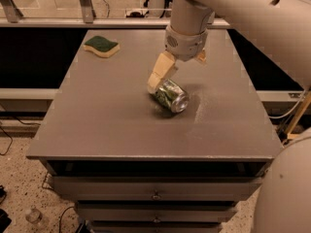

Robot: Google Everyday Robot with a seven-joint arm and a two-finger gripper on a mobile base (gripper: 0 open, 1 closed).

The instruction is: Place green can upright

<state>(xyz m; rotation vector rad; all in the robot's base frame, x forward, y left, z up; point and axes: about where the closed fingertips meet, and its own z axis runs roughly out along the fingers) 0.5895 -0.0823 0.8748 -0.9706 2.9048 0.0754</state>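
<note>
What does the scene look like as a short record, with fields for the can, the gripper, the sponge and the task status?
object: can, green, lying on its side near the middle of the table, silver end toward the camera
gripper: gripper low over the can's far side, open, one finger at the can's far end
other: sponge in the far left corner, apart from the can
status: can not yet upright
</note>
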